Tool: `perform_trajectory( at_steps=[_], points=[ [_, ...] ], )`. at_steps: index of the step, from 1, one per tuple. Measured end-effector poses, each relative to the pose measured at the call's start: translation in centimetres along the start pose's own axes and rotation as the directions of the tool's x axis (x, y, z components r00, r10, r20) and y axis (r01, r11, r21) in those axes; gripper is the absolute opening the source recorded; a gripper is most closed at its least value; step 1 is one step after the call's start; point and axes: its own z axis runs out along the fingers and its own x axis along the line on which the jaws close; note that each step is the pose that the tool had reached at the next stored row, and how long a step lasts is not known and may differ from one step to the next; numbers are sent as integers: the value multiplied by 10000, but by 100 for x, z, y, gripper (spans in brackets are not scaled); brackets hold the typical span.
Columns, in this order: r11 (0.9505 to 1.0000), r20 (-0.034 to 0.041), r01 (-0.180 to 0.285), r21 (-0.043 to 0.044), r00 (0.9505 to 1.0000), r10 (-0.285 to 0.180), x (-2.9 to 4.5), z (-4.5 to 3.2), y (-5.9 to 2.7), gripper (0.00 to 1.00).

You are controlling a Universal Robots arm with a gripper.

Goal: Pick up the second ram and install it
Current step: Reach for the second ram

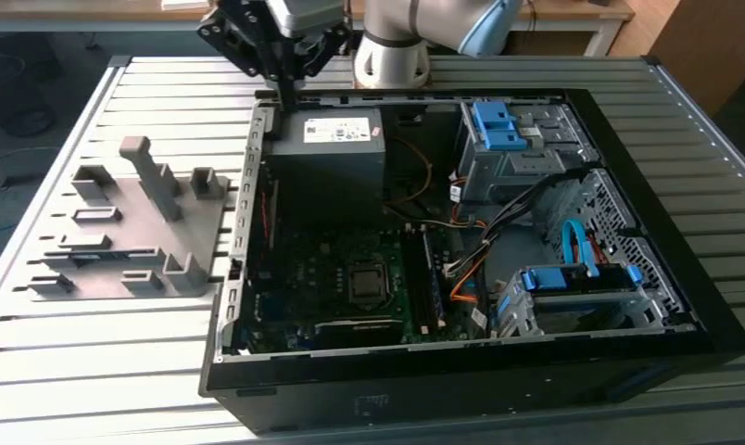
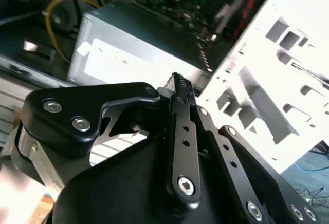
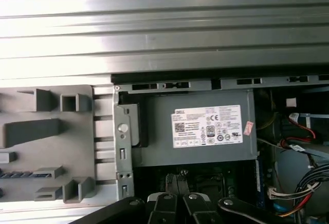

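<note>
Case, computer, open-sided, flat on slatted worktop. Gray holder just beside it, at the exterior view's left. Second ram: dark strip, edge-up in a holder slot. Power supply at the case's far end. Pincer above its corner, fingers pressed together, empty.

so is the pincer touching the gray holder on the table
Apart. In the exterior view the pincer hangs over the case corner by the power supply, while the gray holder lies on the table outside the case wall.
</note>
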Motion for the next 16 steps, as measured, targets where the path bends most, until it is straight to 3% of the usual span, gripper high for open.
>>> perform_trajectory(
  at_steps=[8,16],
  points=[
    [10000,6,-1,0,10000,1,348,-9,-27,10],
    [10000,6,-1,0,10000,1,571,-7,-44,10]
  ],
)
